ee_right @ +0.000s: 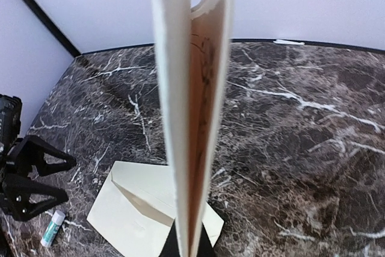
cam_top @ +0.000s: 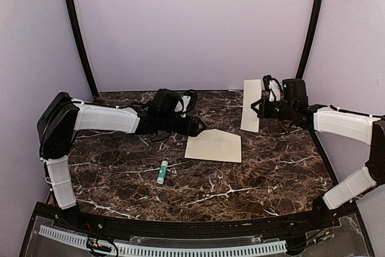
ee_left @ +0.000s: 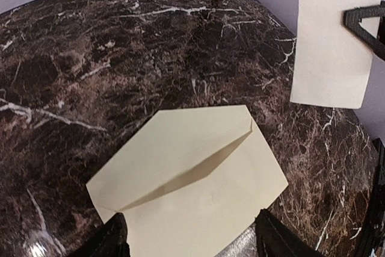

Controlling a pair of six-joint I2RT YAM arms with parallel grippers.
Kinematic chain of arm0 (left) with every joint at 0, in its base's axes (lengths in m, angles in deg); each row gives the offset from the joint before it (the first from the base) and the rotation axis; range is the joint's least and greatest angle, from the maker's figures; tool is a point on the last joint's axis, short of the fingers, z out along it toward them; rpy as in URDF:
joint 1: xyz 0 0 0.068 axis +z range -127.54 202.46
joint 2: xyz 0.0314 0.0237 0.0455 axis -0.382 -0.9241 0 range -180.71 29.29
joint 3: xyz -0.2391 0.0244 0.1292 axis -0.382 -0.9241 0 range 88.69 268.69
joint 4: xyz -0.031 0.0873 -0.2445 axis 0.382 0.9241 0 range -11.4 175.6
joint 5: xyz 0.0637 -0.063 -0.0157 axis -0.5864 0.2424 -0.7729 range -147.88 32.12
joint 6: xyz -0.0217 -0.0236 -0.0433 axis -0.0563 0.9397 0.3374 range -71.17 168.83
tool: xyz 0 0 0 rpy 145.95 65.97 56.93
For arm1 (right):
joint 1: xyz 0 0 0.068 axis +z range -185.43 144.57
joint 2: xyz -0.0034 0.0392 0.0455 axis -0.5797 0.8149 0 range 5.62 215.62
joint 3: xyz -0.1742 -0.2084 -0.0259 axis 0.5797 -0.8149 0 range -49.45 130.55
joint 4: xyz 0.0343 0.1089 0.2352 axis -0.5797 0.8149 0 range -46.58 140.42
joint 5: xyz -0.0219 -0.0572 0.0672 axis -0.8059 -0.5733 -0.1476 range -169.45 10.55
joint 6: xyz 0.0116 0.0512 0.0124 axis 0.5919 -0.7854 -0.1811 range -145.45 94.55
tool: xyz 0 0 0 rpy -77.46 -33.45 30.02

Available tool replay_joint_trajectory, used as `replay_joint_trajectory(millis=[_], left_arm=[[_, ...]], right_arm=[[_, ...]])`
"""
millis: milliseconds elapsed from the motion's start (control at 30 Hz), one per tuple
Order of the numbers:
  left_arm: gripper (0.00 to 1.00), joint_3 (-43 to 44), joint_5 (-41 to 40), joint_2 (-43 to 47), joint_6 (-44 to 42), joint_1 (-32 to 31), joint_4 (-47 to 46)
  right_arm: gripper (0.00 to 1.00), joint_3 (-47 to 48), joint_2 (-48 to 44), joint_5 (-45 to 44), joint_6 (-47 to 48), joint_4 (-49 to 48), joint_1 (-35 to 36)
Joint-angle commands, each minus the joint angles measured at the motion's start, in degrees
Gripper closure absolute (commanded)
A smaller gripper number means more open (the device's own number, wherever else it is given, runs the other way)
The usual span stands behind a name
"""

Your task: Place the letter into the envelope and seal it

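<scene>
The envelope (cam_top: 213, 145) lies flat on the marble table (cam_top: 271, 173) with its flap slightly raised; it also shows in the left wrist view (ee_left: 186, 173) and the right wrist view (ee_right: 135, 209). My left gripper (cam_top: 197, 126) hovers at the envelope's left edge, open, its fingers (ee_left: 114, 239) spread wide over the paper with nothing between them. The folded letter (cam_top: 250, 105) stands upright above the back right of the table. My right gripper (cam_top: 260, 108) is shut on its edge. In the right wrist view the letter (ee_right: 192, 88) is seen edge-on, its brown print showing inside the fold.
A green glue stick with a white cap (cam_top: 162, 172) lies in front of the envelope, left of centre. Black curved frame posts (cam_top: 78, 34) and pale walls enclose the table at the back and sides.
</scene>
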Motion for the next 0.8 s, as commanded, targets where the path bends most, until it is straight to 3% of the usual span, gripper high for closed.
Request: replay_joint_trajectory(millis=[0, 133, 367, 600, 767], left_arm=[[0.28, 7.65, 3.5, -6.43, -5.32, 5.04, 3.34], [0.28, 14.8, 15.3, -13.53, -6.71, 7.96, 3.17], [0.28, 26.1, 18.64, -23.72, -7.36, 8.3, 8.98], [0.32, 23.17, 19.9, -24.08, -5.47, 8.3, 8.15], [0.35, 14.72, 20.47, -20.95, -2.22, 8.34, 3.22]], right_arm=[[1.0, -6.35, -6.09, -11.17, -9.98, 3.7, 1.94], [1.0, -12.27, -10.68, -12.31, -13.38, 5.03, 5.0], [1.0, -16.3, -17.06, -12.96, -15.35, 6.02, 8.69], [1.0, -18.36, -20.34, -13.49, -16.35, 6.69, 10.2], [1.0, -19.33, -21.13, -13.43, -16.7, 6.28, 10.34]])
